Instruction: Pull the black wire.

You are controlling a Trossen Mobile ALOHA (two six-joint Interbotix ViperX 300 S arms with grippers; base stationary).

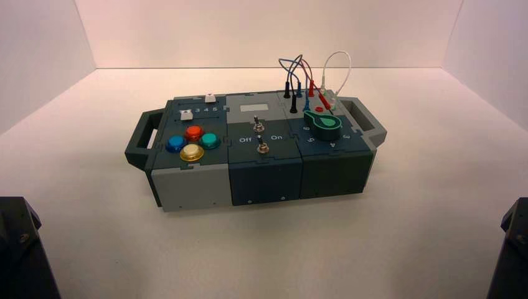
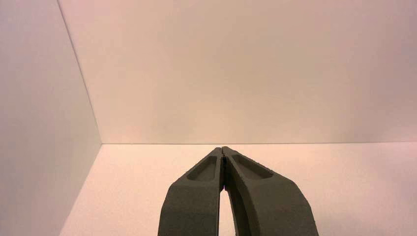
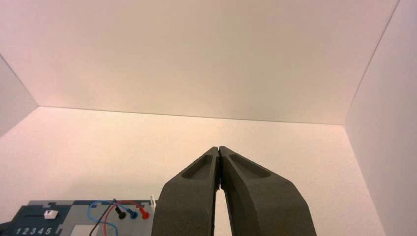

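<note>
The black wire [image 1: 293, 104] is plugged into the far right part of the box [image 1: 190, 180], its two black plugs standing upright and its thin loop arching above them. One black plug [image 3: 119, 212] also shows in the right wrist view, beside a blue and a red plug. My left gripper [image 2: 223, 148] is shut and empty, parked at the near left, facing bare table and wall. My right gripper [image 3: 218, 147] is shut and empty, parked at the near right, well short of the box.
Blue [image 1: 306, 106], red [image 1: 324, 103] and white [image 1: 337, 62] leads stand right next to the black one. A green knob [image 1: 325, 125] sits just in front of them. Two toggle switches [image 1: 259, 126] are mid-box, coloured buttons [image 1: 192, 142] and white sliders [image 1: 185, 114] at the left. The box has a handle at each end.
</note>
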